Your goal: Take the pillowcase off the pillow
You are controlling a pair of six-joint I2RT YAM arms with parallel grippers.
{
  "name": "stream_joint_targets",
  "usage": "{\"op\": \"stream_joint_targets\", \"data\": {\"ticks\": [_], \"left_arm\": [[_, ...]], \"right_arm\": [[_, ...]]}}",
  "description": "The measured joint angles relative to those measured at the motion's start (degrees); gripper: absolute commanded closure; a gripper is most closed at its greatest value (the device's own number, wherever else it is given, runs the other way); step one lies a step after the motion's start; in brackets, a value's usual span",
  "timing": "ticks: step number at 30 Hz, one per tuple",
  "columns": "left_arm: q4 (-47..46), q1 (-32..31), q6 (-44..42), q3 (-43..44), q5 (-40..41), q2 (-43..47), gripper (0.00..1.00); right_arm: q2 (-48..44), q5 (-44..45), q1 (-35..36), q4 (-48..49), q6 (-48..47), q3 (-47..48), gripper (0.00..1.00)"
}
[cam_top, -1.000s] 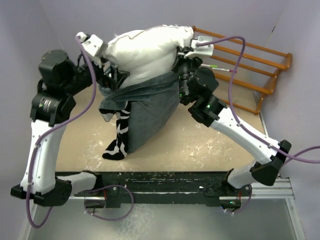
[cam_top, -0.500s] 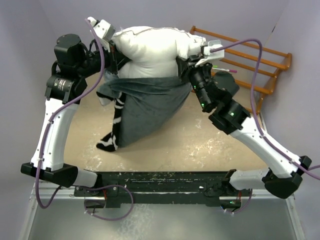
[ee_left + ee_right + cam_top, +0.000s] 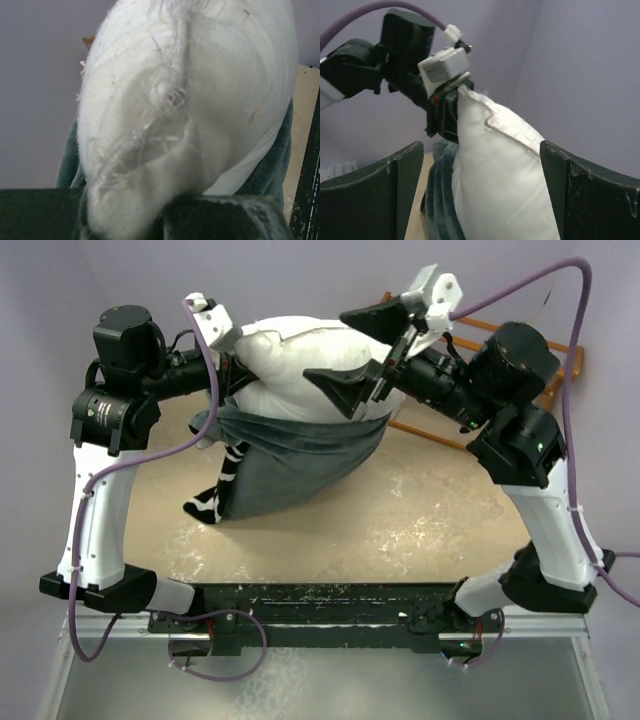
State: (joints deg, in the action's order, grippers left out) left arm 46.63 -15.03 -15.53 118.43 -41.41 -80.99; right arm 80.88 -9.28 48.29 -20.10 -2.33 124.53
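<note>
Mid-strip: your left fingers (image 3: 215, 222) pinch the pillow (image 3: 300, 345) corner; right fingers (image 3: 365, 200) gape above the pillow. Next: grip pillowcase (image 3: 295, 455) below, pull off.

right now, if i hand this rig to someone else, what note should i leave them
Left claw: shut on the pillow's left corner, holding it up above the table.
Right claw: open, fingers wide above the pillow's right part, gripping nothing.
Pillowcase: grey side out, wrapped round the pillow's lower part and hanging toward the table. Zebra side shows at its left edge.
Done: the top of the pillow is bare.
Left: it is not yet off. Probably grip it with the free claw and pull it down.
</note>
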Motion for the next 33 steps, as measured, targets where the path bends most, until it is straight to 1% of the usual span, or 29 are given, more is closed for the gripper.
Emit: {"op": "stream_joint_targets", "data": {"ticks": [3, 4, 8, 12, 14, 18, 24, 28, 29, 31, 33], "left_arm": [[2.5, 0.0, -2.9, 0.1, -1.9, 0.0, 1.0], [2.9, 0.0, -3.4, 0.2, -2.1, 0.0, 1.0], [5.1, 0.0, -5.3, 1.4, -3.0, 0.0, 1.0], [9.0, 0.1, -7.9, 2.5, -3.3, -0.1, 1.0], [10.7, 0.1, -9.2, 2.8, -3.6, -0.5, 1.0], [12.8, 0.1, -12.0, 3.0, -5.7, -1.0, 1.0], [14.9, 0.0, -14.0, 3.0, -8.8, -0.9, 1.0], [15.7, -0.1, -14.1, 3.7, -9.7, -1.2, 1.0], [15.9, -0.1, -14.1, 4.0, -9.7, -1.3, 1.0], [16.2, -0.2, -14.1, 4.6, -9.8, -1.6, 1.0], [17.0, -0.2, -14.2, 4.9, -9.6, -1.7, 1.0]], "right_arm": [[6.8, -7.7, 0.0, -8.8, -4.9, 11.4, 0.01], [8.2, -8.8, 0.0, -10.6, -6.0, 13.1, 0.01], [12.7, -10.5, 0.0, -17.7, -10.4, 14.4, 0.01], [15.6, -8.0, 0.1, -20.4, -14.2, 14.1, 0.03], [14.8, -5.2, 0.1, -19.9, -16.2, 12.4, 0.03], [11.0, -3.6, 0.2, -19.1, -17.8, 9.1, 0.01], [5.3, -2.7, 0.0, -18.9, -20.5, 8.6, 0.0], [6.1, -2.4, 0.0, -20.4, -21.7, 9.1, 0.0], [6.8, -2.7, 0.0, -20.9, -21.9, 9.3, 0.01], [9.1, -3.6, 0.0, -21.7, -22.1, 9.4, 0.05], [12.0, -3.9, 0.1, -22.3, -22.2, 9.4, 0.16]]}}
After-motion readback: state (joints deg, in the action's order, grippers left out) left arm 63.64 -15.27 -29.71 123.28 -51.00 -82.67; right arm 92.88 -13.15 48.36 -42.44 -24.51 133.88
